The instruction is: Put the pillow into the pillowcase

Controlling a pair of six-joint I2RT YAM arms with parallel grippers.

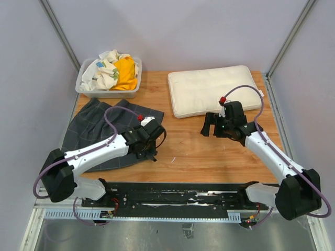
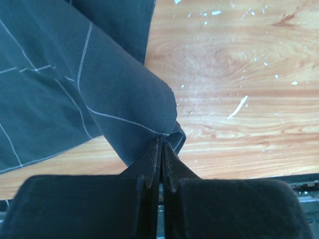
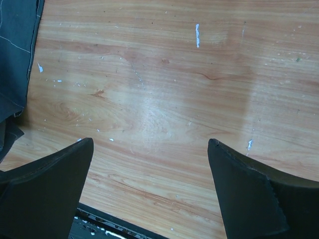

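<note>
The dark charcoal pillowcase (image 1: 99, 130) with thin light grid lines lies on the left of the wooden table. My left gripper (image 1: 153, 152) is shut on its near right corner; in the left wrist view the fabric (image 2: 99, 89) bunches up from the pinched corner at the left gripper (image 2: 162, 142). The cream-white pillow (image 1: 213, 90) lies flat at the back right. My right gripper (image 1: 208, 125) hovers open just in front of the pillow, above bare wood, with nothing between its fingers (image 3: 249, 189). The pillowcase's edge (image 3: 17, 55) shows at the left of the right wrist view.
A grey bin (image 1: 86, 89) at the back left holds a white patterned cloth (image 1: 102, 70) and a yellow cloth (image 1: 125, 73). The black rail (image 1: 172, 196) with the arm bases runs along the near edge. Walls close in the table on three sides.
</note>
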